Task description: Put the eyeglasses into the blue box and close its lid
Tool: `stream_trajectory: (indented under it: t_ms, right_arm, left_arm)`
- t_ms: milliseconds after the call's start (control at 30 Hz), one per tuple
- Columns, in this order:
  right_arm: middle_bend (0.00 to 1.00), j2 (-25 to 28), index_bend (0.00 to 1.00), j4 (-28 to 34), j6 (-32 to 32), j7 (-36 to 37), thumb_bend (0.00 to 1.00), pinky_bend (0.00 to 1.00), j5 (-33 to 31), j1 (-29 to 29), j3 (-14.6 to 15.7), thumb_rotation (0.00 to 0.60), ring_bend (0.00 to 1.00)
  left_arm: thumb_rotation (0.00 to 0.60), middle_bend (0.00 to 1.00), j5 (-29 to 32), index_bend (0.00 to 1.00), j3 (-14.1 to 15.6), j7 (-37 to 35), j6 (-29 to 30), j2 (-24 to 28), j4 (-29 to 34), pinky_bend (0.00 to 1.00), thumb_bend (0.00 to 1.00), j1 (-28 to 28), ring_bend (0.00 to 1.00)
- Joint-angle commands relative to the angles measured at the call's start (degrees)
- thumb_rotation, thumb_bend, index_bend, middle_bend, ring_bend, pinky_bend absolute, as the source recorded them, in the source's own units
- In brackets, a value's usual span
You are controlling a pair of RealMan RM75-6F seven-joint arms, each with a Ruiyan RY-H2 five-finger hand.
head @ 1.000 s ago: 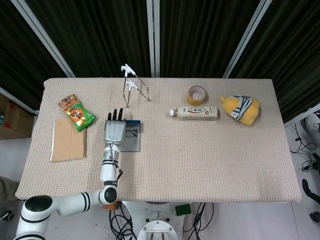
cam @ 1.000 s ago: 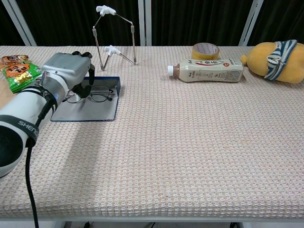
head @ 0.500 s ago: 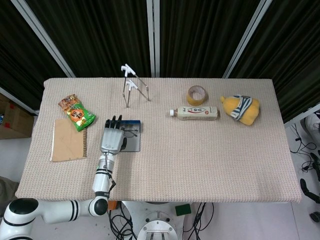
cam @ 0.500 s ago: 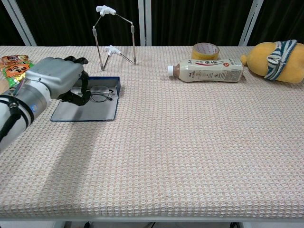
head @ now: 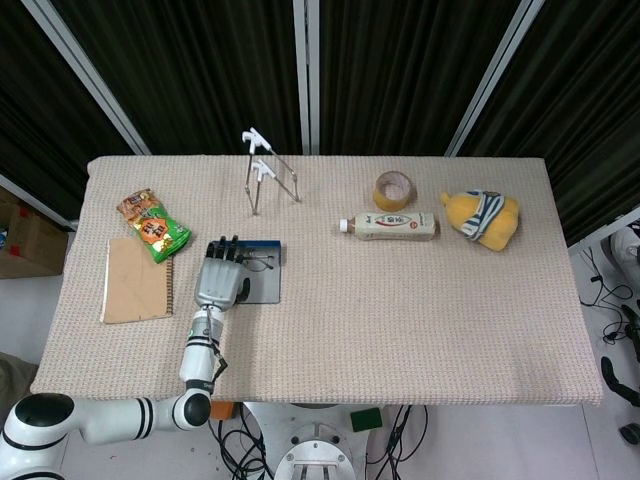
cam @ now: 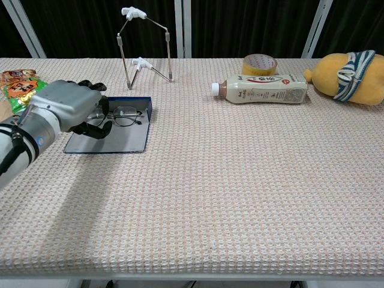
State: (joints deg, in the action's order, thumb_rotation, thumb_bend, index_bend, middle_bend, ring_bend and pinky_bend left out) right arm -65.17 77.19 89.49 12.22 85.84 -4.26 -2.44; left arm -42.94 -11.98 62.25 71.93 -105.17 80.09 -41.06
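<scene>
The blue box (cam: 139,141) (head: 270,290) lies open on the left of the table, showing a grey floor and a blue far wall. The eyeglasses (cam: 125,116) (head: 260,264) sit inside it near that wall, lenses facing the chest camera. My left hand (cam: 67,106) (head: 218,280) hovers over the box's left part with its fingers (cam: 98,128) curled down against the left lens. Whether they grip the frame is hidden by the hand. My right hand appears in neither view.
A wire stand (cam: 146,43) rises just behind the box. A snack bag (head: 154,226) and a brown notebook (head: 136,279) lie to the left. A drink bottle (cam: 263,89), a tape roll (cam: 259,63) and a yellow plush toy (cam: 347,77) are at the far right.
My left hand has drawn back toward me and dropped lower, its fingers curling in more. The eyeglasses stayed in the box, shifting only slightly toward the far wall.
</scene>
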Motion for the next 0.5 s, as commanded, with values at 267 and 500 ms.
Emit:
stream_trajectory:
  t_ms: [267,500]
  right_arm:
    - [0.00,-0.18,0.00,-0.20,0.03,-0.02,0.45,0.00,-0.22,-0.15,0.00,0.600,0.00]
    - [0.00,-0.10,0.00,-0.24,0.01,0.11,0.46,0.00,-0.40,-0.23,-0.06,0.600,0.00]
  left_arm:
    - [0.251,0.00,0.86,0.32,-0.36,0.10,-0.45,-0.88,-3.17,0.13,0.45,-1.24,0.00]
    - [0.251,0.00,0.04,0.29,-0.72,-1.30,-0.87,-1.97,-5.49,0.13,0.46,-1.98,0.00]
